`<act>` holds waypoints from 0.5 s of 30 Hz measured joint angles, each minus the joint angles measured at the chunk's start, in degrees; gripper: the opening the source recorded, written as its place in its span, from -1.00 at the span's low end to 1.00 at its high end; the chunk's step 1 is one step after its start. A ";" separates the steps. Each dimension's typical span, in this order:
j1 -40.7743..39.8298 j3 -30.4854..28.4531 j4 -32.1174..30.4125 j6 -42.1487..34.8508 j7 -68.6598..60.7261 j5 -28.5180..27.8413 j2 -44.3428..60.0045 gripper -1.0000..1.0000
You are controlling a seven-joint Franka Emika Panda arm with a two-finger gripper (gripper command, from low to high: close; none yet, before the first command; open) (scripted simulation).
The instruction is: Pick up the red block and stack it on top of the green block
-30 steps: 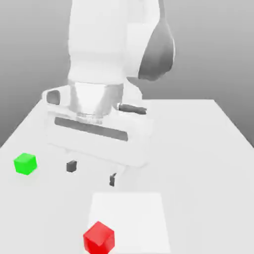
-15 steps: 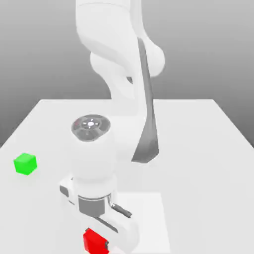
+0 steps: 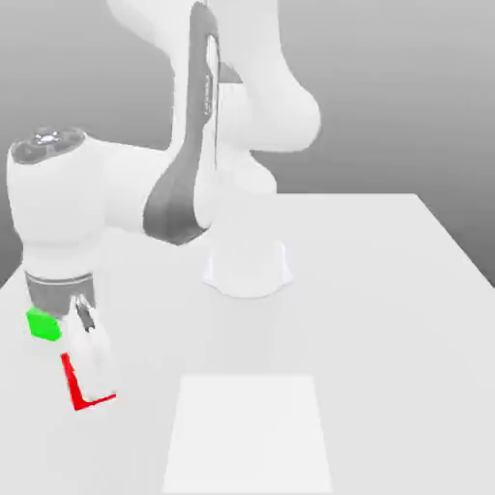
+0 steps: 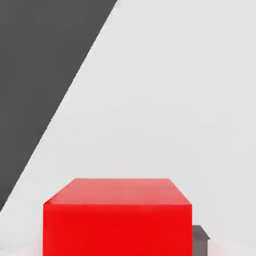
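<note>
The red block is held in my gripper, which is shut on it; the white hand covers most of the cube, so only its edges show. It hangs at the exterior view's left, just in front of and slightly to the right of the green block. The green block rests on the table, partly hidden behind my wrist. In the hand view the red block sits close up, with one dark fingertip beside it.
A paler white square marks the table's front middle. The arm's round base stands at mid-table. The table's edge runs close to the held block, with dark floor beyond it.
The hand came down on the red block at the table's front, closed on it, then swung to the exterior view's left, carrying it next to the green block.
</note>
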 joint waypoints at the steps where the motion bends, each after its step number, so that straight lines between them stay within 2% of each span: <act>1: -3.22 -1.47 -1.38 -0.05 1.99 -0.46 -1.48 -1.00; 4: -12.85 -4.74 -5.34 -0.16 7.38 -1.43 -5.74 -1.00; 7: -17.59 -7.38 -8.82 0.38 11.46 -1.40 -8.89 -1.00; 10: -17.84 -7.83 -9.40 5.11 9.59 2.53 -4.58 -1.00; 13: -18.87 -5.35 -9.20 10.73 5.24 8.78 1.61 -1.00; 14: -19.27 -4.69 -9.14 11.83 4.32 10.09 2.84 1.00; 15: -19.27 -4.69 -9.14 11.83 4.32 10.08 2.84 1.00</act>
